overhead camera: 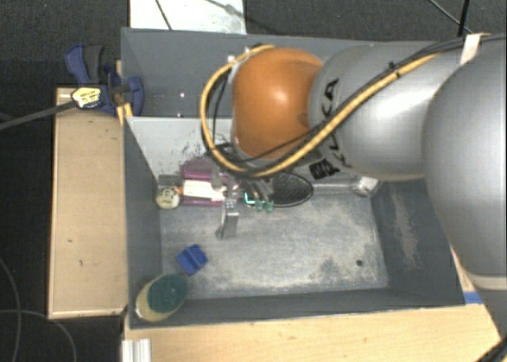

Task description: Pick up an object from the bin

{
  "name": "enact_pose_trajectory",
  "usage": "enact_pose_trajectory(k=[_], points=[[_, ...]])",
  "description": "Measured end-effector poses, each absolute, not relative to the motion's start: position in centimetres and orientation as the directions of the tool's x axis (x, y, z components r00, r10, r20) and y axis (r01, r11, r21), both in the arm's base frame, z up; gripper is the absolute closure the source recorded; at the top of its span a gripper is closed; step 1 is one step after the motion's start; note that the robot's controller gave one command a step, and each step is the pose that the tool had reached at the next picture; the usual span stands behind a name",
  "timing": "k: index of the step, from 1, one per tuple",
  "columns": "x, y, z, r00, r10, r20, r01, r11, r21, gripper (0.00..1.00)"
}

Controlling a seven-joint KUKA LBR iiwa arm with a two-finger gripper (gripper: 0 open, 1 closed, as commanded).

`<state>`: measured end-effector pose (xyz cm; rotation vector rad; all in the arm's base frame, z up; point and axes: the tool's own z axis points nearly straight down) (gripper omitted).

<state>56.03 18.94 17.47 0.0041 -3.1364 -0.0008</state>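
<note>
My gripper [228,224] hangs under the orange wrist cover, low over the bin floor left of the middle. Just to its left, against the back-left wall, lies a purple, white and pink packet [198,184] with a small pale round thing [166,197] at its left end. Immediately to the right of the gripper sits a black oval mesh piece [291,188] with a silver handle [360,187] pointing right. A small green bit [259,204] shows between the gripper and the mesh piece. Nothing is seen between the gripper's tips.
A small blue block [191,258] lies on the floor toward the front left. A round green-topped disc [162,295] rests in the front-left corner. The arm covers the back right of the bin.
</note>
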Motion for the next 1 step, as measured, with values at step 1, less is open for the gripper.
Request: enact_pose_trajectory(k=[1], points=[[55.52, 23.97, 11.92, -0.962, -0.273, 0.002, -0.272, 0.962, 0.001, 0.00]])
